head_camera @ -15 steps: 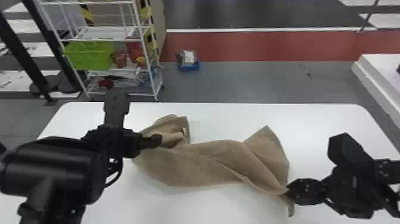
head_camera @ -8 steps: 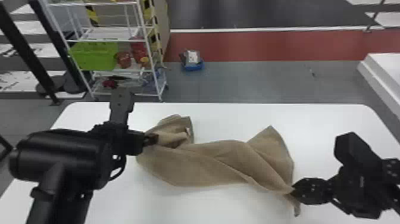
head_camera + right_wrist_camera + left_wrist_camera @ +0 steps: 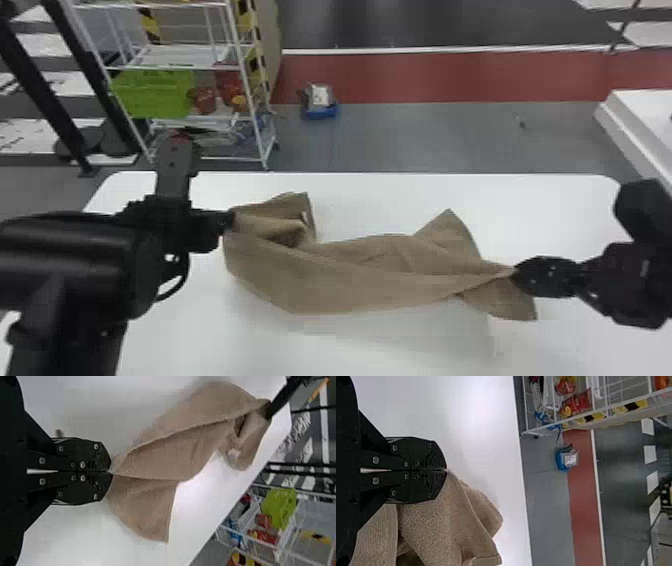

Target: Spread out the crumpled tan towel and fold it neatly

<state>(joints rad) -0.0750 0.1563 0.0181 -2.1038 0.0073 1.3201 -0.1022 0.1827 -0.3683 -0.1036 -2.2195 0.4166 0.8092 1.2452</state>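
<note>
1. Head view: one tan towel (image 3: 340, 280), count 1, was strung between two grippers above one white table (image 3: 380, 205). It was bunched and creased, not flat.
2. Left gripper (image 3: 230, 220): held the towel's left end. In the left wrist view its two fingers (image 3: 421, 457) were closed together, cloth pinched at the tips.
3. Right gripper (image 3: 516, 274): held the towel's right end. In the right wrist view its two fingers (image 3: 85, 455) were likewise closed, with cloth gathered to a point between the tips.
4. Towel form: three corners noted in the head view. One pointed to the far side near the left gripper, beside a rolled fold; one peaked toward the far side, nearer the right gripper; one flap spread just beside the right fingertips, on the near side.
5. Background: one white rack (image 3: 261, 142) bearing one green crate (image 3: 152, 95); one blue container (image 3: 320, 113) on the floor.
</note>
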